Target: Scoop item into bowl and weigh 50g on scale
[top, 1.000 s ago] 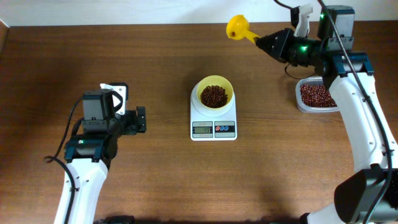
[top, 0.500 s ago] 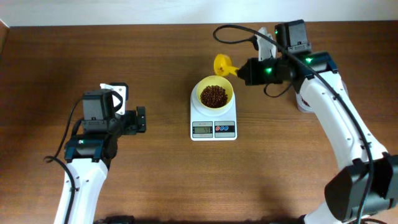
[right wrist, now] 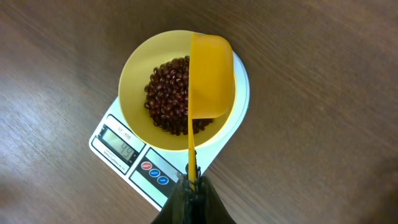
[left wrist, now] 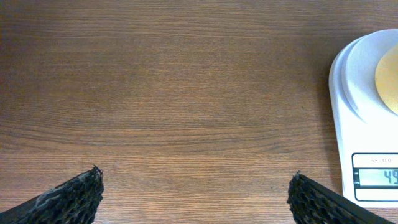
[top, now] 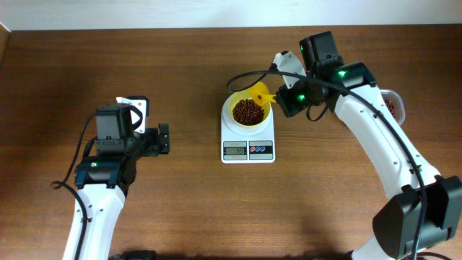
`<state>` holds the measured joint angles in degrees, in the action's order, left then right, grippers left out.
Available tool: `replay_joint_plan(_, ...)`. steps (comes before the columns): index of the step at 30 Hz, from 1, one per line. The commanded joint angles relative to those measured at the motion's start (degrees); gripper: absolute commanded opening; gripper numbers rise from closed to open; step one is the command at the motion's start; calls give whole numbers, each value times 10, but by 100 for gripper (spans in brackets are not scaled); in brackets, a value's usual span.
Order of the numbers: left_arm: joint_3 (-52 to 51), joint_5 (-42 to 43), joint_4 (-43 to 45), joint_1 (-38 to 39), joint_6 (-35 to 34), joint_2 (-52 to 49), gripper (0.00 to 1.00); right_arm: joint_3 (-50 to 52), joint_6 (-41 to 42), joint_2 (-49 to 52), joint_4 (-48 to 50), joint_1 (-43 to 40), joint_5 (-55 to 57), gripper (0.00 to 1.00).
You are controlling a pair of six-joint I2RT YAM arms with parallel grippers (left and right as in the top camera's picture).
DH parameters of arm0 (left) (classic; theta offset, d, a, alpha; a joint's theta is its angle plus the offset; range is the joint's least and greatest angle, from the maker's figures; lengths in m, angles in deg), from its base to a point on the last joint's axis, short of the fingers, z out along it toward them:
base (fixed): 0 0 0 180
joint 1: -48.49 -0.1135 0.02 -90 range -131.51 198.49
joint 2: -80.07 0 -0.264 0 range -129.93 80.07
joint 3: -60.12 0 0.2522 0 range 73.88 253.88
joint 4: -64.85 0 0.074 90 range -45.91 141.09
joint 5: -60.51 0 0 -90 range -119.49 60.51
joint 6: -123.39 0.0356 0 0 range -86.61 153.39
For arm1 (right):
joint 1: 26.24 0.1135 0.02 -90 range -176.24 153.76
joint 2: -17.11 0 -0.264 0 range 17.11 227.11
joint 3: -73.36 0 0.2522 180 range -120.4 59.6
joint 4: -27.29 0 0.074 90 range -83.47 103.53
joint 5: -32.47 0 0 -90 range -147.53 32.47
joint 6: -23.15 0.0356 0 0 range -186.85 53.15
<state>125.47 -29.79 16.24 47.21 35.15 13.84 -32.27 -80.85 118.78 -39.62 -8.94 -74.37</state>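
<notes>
The left gripper [top: 163, 139] sits over bare table [top: 188, 58], well apart from the scale and to its left; its fingers [left wrist: 74, 196] stand apart and hold nothing. At table centre stands one white scale [top: 247, 149], with one grey display [right wrist: 122, 148] reading 49 and three round buttons, one red [right wrist: 147, 166] and two blue [right wrist: 161, 180], on its near face. One pale yellow bowl [top: 232, 103] rests on the scale platform and holds the beans [top: 247, 110] as a single loose heap. One yellow scoop [top: 260, 92] hangs over the bowl's far-right rim, hiding part of the heap in the right wrist view. The right gripper [top: 283, 101] is clamped on the scoop handle [right wrist: 190, 146]. At far right, one clear container [top: 395, 106] is largely obstructed by the right arm [top: 375, 137].
</notes>
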Motion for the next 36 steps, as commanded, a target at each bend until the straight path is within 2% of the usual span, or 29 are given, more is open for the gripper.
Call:
replay_joint_plan(1, -2, -4, 1, -3, 7, -3, 99, -7, -56, 6, 3, 5, 7, 4)
replay_joint_plan(4, -2, -4, 1, -3, 7, -3, 99, -7, -90, 6, 17, 26, 12, 4)
replay_joint_plan(11, -2, -4, 1, -3, 7, -3, 99, -7, -102, 6, 17, 31, 25, 4)
replay_joint_plan(36, -2, -4, 1, -3, 7, -3, 99, -7, -102, 6, 17, 29, 25, 4)
